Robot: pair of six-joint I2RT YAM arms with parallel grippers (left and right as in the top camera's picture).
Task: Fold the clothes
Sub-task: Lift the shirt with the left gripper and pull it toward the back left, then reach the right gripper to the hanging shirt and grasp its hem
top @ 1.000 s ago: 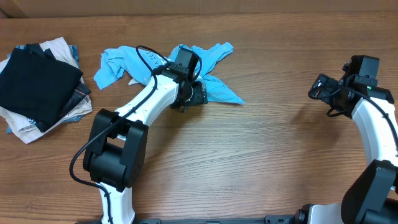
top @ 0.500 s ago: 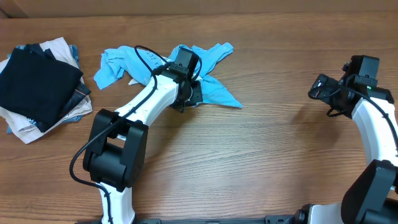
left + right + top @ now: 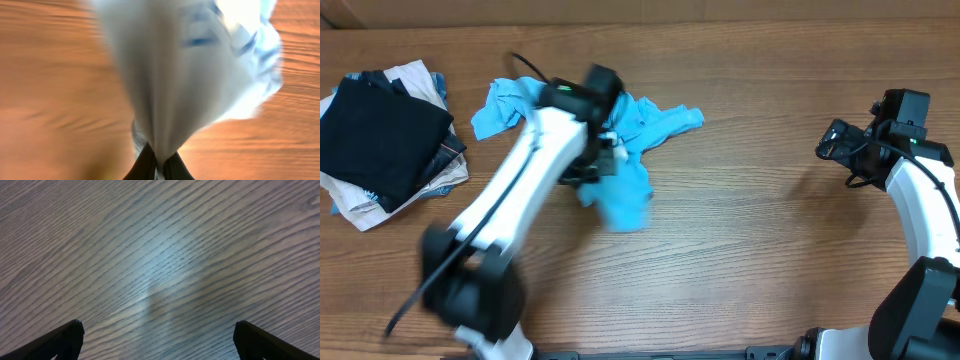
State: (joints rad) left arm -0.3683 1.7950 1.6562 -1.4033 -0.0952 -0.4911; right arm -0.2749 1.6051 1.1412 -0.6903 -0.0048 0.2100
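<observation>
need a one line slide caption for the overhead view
Left gripper pinches a fold of the sky-blue T-shirt above the table; right gripper hangs open, apart.

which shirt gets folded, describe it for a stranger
On the wooden table, look right of the folded pile at the left edge. The T-shirt lies crumpled there, one part pinched by the left gripper. It alone is sky blue and unfolded; the pile is black and whitish.

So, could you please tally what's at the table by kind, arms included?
Robot arms: 2
Blue T-shirt: 1
Stack of folded clothes: 1
Total: 4
</observation>
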